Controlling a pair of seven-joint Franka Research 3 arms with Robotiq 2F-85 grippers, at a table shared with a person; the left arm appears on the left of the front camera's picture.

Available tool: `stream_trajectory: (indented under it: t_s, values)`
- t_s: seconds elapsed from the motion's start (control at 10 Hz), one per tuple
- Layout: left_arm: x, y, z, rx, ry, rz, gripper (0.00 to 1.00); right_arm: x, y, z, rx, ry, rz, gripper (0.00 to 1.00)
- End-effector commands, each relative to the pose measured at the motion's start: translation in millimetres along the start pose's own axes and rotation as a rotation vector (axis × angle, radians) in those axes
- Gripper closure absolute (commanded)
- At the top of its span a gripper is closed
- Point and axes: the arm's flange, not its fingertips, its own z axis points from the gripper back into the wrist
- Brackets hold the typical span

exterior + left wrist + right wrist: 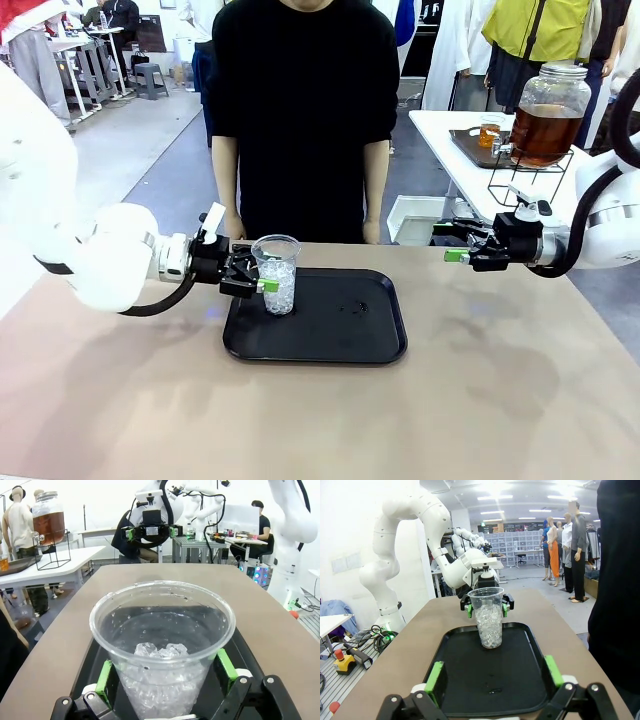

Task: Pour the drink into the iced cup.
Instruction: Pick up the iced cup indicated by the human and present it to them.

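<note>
On the tray (pixel 340 335), left end: cup (pixel 278 268) of ice, upright. Left gripper (pixel 262 276) straddles it, jaws wide, one green pad each side; can't tell if the pads touch the wall. Right gripper (pixel 452 243) hangs over the table (pixel 480 400), right of the tray, jaws wide, empty. Drink jar (pixel 548 115) sits on the side table (pixel 440 130) beyond it.

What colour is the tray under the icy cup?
The tray is black, clearest in the front view.
</note>
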Motion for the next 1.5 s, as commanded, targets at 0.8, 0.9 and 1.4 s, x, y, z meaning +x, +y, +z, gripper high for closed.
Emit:
stream_trajectory:
  t_s: [0.8,0.9,1.4]
  values:
    - [-2,7,-22,0.019,-0.035,0.016,0.28,3,0,0,0.002,-0.004,0.005,0.0]
    - [-1,6,-21,0.026,-0.044,0.011,0.28,3,0,0,0.002,-0.004,0.005,0.0]
    - [72,17,-21,0.059,-0.1,0.003,0.28,3,0,0,0.002,-0.004,0.005,0.0]
